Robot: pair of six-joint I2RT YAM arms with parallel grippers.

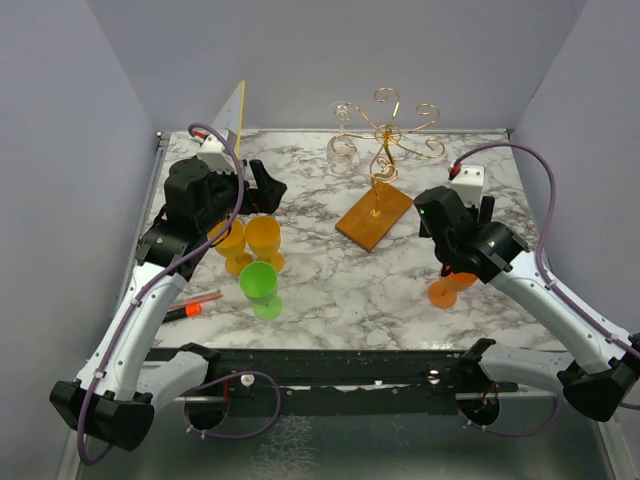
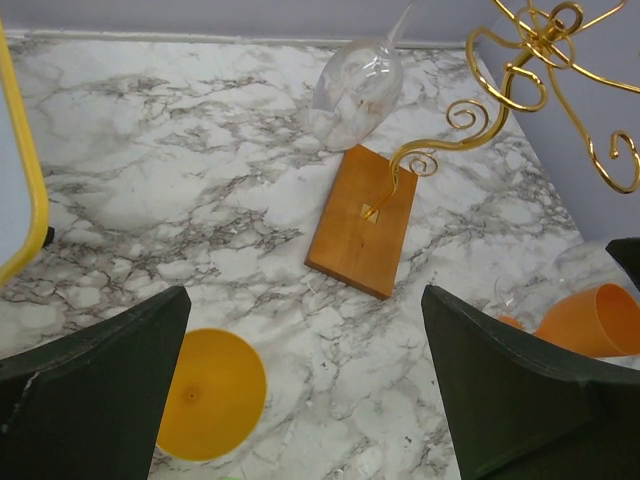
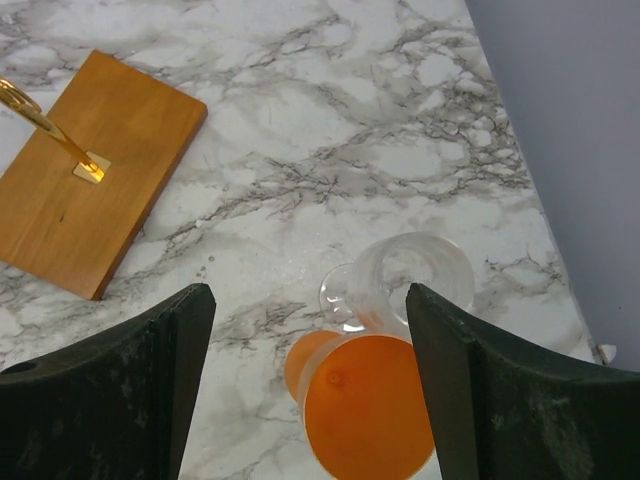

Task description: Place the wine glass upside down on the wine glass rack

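The wine glass rack (image 1: 386, 131) is gold wire with curled arms on a brown wooden base (image 1: 374, 218), standing at the back middle of the table. A clear wine glass (image 2: 356, 86) hangs bowl-down and tilted from one arm on the rack's left side. My left gripper (image 2: 305, 390) is open above the marble, left of the base (image 2: 362, 222), with a yellow glass (image 2: 205, 395) by its left finger. My right gripper (image 3: 310, 390) is open above an upright orange glass (image 3: 370, 405). A second clear glass (image 3: 412, 276) stands just behind the orange one. Neither gripper holds anything.
Two yellow glasses (image 1: 248, 240) and a green one (image 1: 260, 283) stand at the left of the table. A tilted whiteboard with a yellow frame (image 1: 232, 115) leans at the back left. A red marker (image 1: 190, 305) lies near the front left edge. Grey walls enclose the table.
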